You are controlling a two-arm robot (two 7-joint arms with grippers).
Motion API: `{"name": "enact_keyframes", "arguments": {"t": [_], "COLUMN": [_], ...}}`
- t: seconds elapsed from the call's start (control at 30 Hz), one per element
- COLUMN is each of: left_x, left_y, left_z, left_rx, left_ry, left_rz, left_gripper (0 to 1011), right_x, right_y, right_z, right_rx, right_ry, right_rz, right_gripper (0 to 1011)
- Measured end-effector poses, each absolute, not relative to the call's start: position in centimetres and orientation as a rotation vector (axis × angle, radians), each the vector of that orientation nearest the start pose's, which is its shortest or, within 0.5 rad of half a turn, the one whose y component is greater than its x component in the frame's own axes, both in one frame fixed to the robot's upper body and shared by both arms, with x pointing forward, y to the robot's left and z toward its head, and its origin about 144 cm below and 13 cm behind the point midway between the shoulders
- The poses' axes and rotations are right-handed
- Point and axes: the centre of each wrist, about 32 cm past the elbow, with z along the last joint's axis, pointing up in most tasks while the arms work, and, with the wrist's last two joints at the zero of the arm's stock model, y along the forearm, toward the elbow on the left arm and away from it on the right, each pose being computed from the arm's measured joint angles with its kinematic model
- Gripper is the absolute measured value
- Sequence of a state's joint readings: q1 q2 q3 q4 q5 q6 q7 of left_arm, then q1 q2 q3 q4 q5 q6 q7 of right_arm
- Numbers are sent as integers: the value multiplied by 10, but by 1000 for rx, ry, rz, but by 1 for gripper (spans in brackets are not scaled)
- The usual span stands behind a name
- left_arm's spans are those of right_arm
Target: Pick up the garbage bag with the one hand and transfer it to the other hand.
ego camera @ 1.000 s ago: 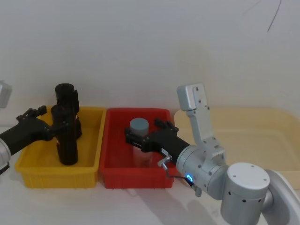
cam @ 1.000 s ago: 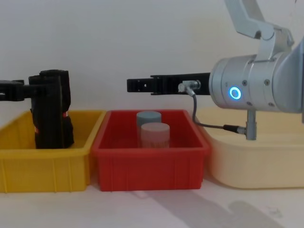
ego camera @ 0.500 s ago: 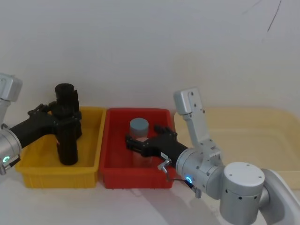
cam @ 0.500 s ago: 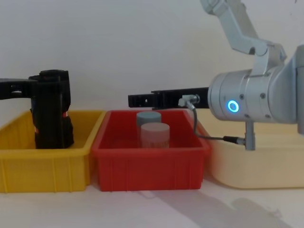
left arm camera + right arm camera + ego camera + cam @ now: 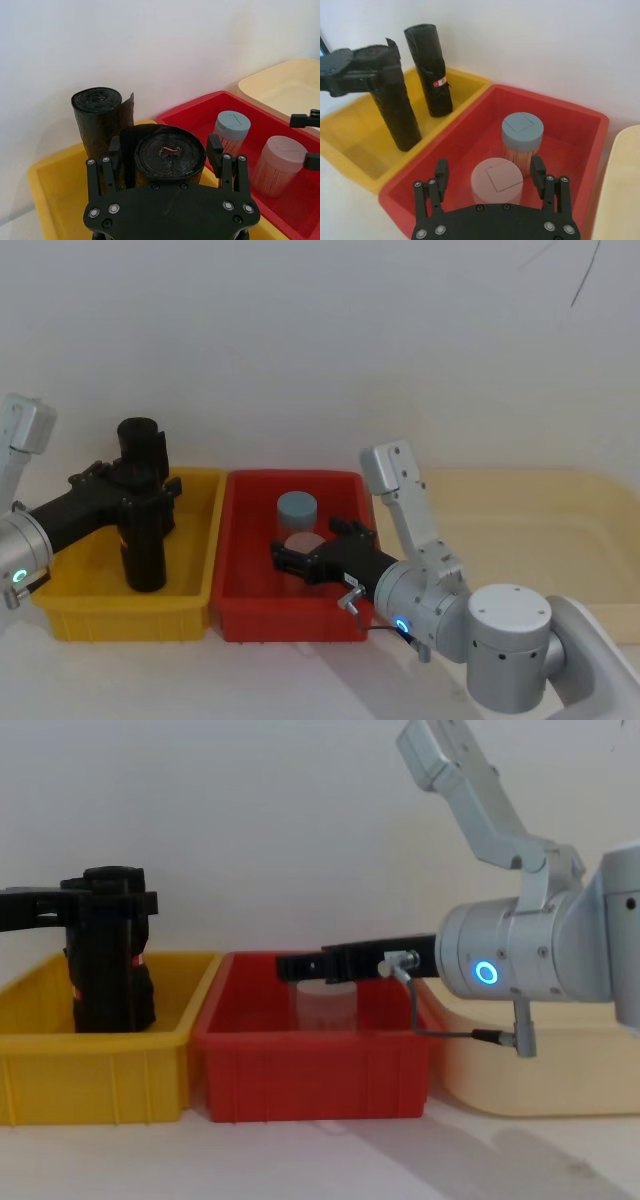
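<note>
L side first. My left gripper [image 5: 140, 492], on the arm w/ the green ring light [image 5: 18, 578], reaches into the yellow bin [image 5: 125, 625] w/ its jaws spread wide. It isn't clamping anything. Its fingers [image 5: 114, 146] straddle the garbage bag [image 5: 146, 555] near the bag's top end, one on each side. The wrist cam shows a sliver of gap on at least one side. The bag stands upright on the bin floor, right betw. those fingers. A second black roll [image 5: 429, 70], w/ a small red-and-white mark, stands upright just beyond the left gripper, near the bag. I can't tell if the two rolls touch.

Next over, the red bin [image 5: 290, 625] sits just beside the yellow one on the surface [image 5: 200, 680]. My right gripper [image 5: 286, 562], on the arm w/ the blue ring light [image 5: 402, 623], reaches across this bin at approx. rim height. It's also open and holds nothing. The pink-lidded jar [image 5: 303, 543] stands directly ahead of it, in line w/ the gap betw. its fingers, untouched. The blue-lidded jar [image 5: 297, 508] stands just beyond that. The bag is well off to this gripper's left.

Far R, beside the right arm, is a cream tray [image 5: 560, 500].
</note>
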State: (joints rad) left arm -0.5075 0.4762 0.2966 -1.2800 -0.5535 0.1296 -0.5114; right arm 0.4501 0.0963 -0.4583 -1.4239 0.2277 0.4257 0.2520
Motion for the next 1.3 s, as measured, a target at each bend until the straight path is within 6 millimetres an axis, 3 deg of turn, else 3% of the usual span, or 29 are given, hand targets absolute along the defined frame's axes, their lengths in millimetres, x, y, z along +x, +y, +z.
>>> {"name": "enact_keyframes", "arguments": {"t": [0.43, 1.07, 1.3], "left_x": [583, 584, 584], "left_y": [325, 324, 324], "left_z": [1246, 1246, 1246], "left_rx": [15, 15, 15], "left_ry": [17, 19, 19], "left_rz": [933, 930, 929], "left_gripper": [1000, 1000, 845], "right_x": [565, 573, 574], "right_y": [-120, -120, -120], "right_z": [1237, 1235, 1235], "right_rx": [-236, -285, -292], "right_ry": [90, 130, 136], "right_rz": [-873, -853, -850], "right_gripper": [1001, 1001, 856]}}
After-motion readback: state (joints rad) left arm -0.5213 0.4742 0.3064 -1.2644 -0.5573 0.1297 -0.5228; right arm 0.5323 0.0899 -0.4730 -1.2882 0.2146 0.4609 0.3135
